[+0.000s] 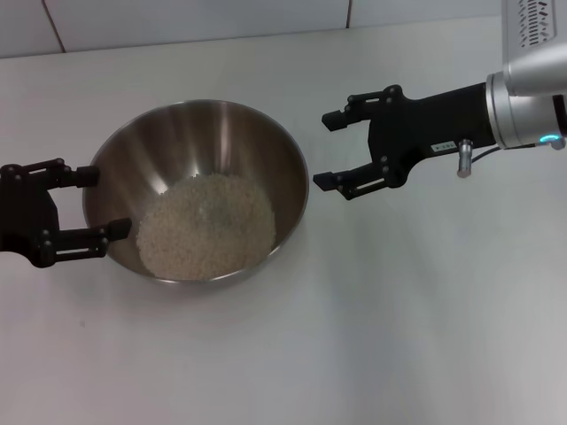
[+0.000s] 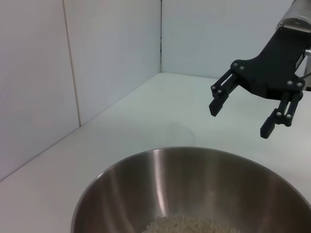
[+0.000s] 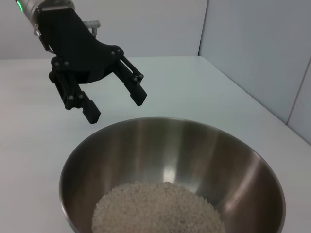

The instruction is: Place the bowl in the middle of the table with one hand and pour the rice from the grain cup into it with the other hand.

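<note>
The steel bowl [image 1: 204, 133] stands on the white table [image 1: 399, 310] left of centre, with a pale heap of rice [image 1: 205, 226] in it. My left gripper [image 1: 108, 202] is open and empty at the bowl's left rim, its fingers above the rim's edge and not closed on it. My right gripper [image 1: 323, 150] is open and empty, just right of the bowl and apart from it. The left wrist view shows the bowl [image 2: 194, 179], the rice [image 2: 187, 224] and the right gripper [image 2: 239, 120]. The right wrist view shows the bowl [image 3: 194, 145], the rice [image 3: 155, 206] and the left gripper [image 3: 116, 108]. The grain cup is out of view.
White wall panels [image 1: 195, 18] close off the table's far edge. Bare tabletop lies in front of the bowl and to its right.
</note>
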Action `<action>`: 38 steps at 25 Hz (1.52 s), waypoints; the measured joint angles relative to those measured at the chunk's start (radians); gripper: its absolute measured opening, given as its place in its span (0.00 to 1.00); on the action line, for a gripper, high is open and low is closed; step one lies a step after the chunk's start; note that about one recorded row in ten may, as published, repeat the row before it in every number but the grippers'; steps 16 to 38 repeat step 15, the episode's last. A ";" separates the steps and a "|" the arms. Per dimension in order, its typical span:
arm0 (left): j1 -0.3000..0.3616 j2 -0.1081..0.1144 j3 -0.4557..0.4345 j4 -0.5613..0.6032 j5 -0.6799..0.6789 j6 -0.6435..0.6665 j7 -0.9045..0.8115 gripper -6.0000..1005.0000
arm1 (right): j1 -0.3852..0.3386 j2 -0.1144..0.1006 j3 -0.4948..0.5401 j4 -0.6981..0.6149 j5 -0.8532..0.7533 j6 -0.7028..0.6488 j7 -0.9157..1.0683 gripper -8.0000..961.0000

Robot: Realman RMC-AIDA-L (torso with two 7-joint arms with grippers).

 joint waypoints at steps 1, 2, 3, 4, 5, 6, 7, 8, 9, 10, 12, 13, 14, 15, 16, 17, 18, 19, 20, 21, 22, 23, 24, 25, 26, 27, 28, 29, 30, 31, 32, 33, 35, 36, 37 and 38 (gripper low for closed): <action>0.000 0.000 0.000 0.000 0.000 0.000 0.000 0.80 | 0.000 0.000 -0.001 0.000 0.000 0.003 0.000 0.85; 0.000 0.000 0.000 -0.001 0.000 0.000 0.000 0.80 | 0.001 0.000 -0.002 0.000 0.000 0.006 0.000 0.85; 0.000 0.000 0.000 0.000 0.000 0.000 0.000 0.80 | 0.001 0.000 -0.003 0.000 0.000 0.008 0.001 0.85; 0.001 0.000 0.000 0.000 0.000 -0.001 0.000 0.80 | 0.001 0.000 -0.004 0.000 0.001 0.010 0.001 0.85; 0.001 0.000 0.000 0.000 0.000 -0.001 0.000 0.80 | 0.001 0.000 -0.004 0.001 0.001 0.012 0.001 0.85; 0.001 0.000 0.000 0.000 0.000 -0.001 -0.001 0.80 | 0.001 0.000 -0.005 0.003 0.002 0.013 0.001 0.85; 0.001 0.000 0.000 0.000 0.000 -0.002 -0.001 0.80 | 0.001 0.000 -0.005 0.004 0.005 0.016 0.001 0.85; 0.000 0.000 0.000 0.000 0.001 -0.002 -0.001 0.80 | 0.001 0.001 -0.005 0.005 0.008 0.019 0.001 0.85; -0.001 0.000 0.000 -0.001 0.001 -0.003 -0.001 0.80 | -0.001 0.001 -0.006 0.006 0.012 0.023 0.000 0.85; -0.003 0.000 0.000 -0.003 0.001 -0.003 0.002 0.80 | -0.004 0.001 -0.007 0.009 0.025 0.027 -0.003 0.85; -0.003 0.000 0.000 -0.004 0.001 -0.003 0.003 0.80 | -0.004 0.001 -0.008 0.011 0.030 0.029 -0.004 0.85; -0.004 0.000 0.000 -0.004 0.001 -0.003 0.005 0.80 | -0.005 0.001 -0.010 0.013 0.035 0.032 -0.004 0.85; -0.005 0.000 0.000 -0.004 0.001 -0.004 0.006 0.80 | -0.006 0.001 -0.014 0.014 0.038 0.037 -0.005 0.85; -0.006 -0.001 0.000 -0.004 0.001 -0.004 0.006 0.80 | -0.007 0.001 -0.027 0.014 0.039 0.049 -0.005 0.85; -0.006 -0.001 0.000 -0.004 0.001 -0.004 0.006 0.80 | -0.007 0.001 -0.027 0.014 0.039 0.049 -0.005 0.85; -0.006 -0.001 0.000 -0.004 0.001 -0.004 0.006 0.80 | -0.007 0.001 -0.027 0.014 0.039 0.049 -0.005 0.85; -0.006 -0.001 0.000 -0.004 0.001 -0.004 0.006 0.80 | -0.007 0.001 -0.027 0.014 0.039 0.049 -0.005 0.85; -0.006 -0.001 0.000 -0.004 0.001 -0.004 0.006 0.80 | -0.007 0.001 -0.027 0.014 0.039 0.049 -0.005 0.85; -0.006 -0.001 0.000 -0.004 0.001 -0.004 0.006 0.80 | -0.007 0.001 -0.027 0.014 0.039 0.049 -0.005 0.85; -0.006 -0.001 0.000 -0.004 0.001 -0.004 0.006 0.80 | -0.007 0.001 -0.027 0.014 0.039 0.049 -0.005 0.85; -0.006 -0.001 0.000 -0.004 0.001 -0.004 0.006 0.80 | -0.007 0.001 -0.027 0.014 0.039 0.049 -0.005 0.85; -0.006 -0.001 0.000 -0.004 0.001 -0.004 0.006 0.80 | -0.007 0.001 -0.027 0.014 0.039 0.049 -0.005 0.85; -0.006 -0.001 0.000 -0.004 0.001 -0.004 0.006 0.80 | -0.007 0.001 -0.027 0.014 0.039 0.049 -0.005 0.85; -0.006 -0.001 0.000 -0.004 0.001 -0.004 0.006 0.80 | -0.007 0.001 -0.027 0.014 0.039 0.049 -0.005 0.85; -0.006 -0.001 0.000 -0.004 0.001 -0.004 0.006 0.80 | -0.007 0.001 -0.027 0.014 0.039 0.049 -0.005 0.85; -0.006 -0.001 0.000 -0.004 0.001 -0.004 0.006 0.80 | -0.007 0.001 -0.027 0.014 0.039 0.049 -0.005 0.85; -0.006 -0.001 0.000 -0.004 0.001 -0.004 0.006 0.80 | -0.007 0.001 -0.027 0.014 0.039 0.049 -0.005 0.85; -0.006 -0.001 0.000 -0.004 0.001 -0.004 0.006 0.80 | -0.007 0.001 -0.027 0.014 0.039 0.049 -0.005 0.85; -0.006 -0.001 0.000 -0.004 0.001 -0.004 0.006 0.80 | -0.007 0.001 -0.027 0.014 0.039 0.049 -0.005 0.85; -0.006 -0.001 0.000 -0.004 0.001 -0.004 0.006 0.80 | -0.007 0.001 -0.027 0.014 0.039 0.049 -0.005 0.85; -0.006 -0.001 0.000 -0.004 0.001 -0.004 0.006 0.80 | -0.007 0.001 -0.027 0.014 0.039 0.049 -0.005 0.85; -0.006 -0.001 0.000 -0.004 0.001 -0.004 0.006 0.80 | -0.007 0.001 -0.027 0.014 0.039 0.049 -0.005 0.85; -0.006 -0.001 0.000 -0.004 0.001 -0.004 0.006 0.80 | -0.007 0.001 -0.027 0.014 0.039 0.049 -0.005 0.85; -0.006 -0.001 0.000 -0.004 0.001 -0.004 0.006 0.80 | -0.007 0.001 -0.027 0.014 0.039 0.049 -0.005 0.85; -0.006 -0.001 0.000 -0.004 0.001 -0.004 0.006 0.80 | -0.007 0.001 -0.027 0.014 0.039 0.049 -0.005 0.85; -0.006 -0.001 0.000 -0.004 0.001 -0.004 0.006 0.80 | -0.007 0.001 -0.027 0.014 0.039 0.049 -0.005 0.85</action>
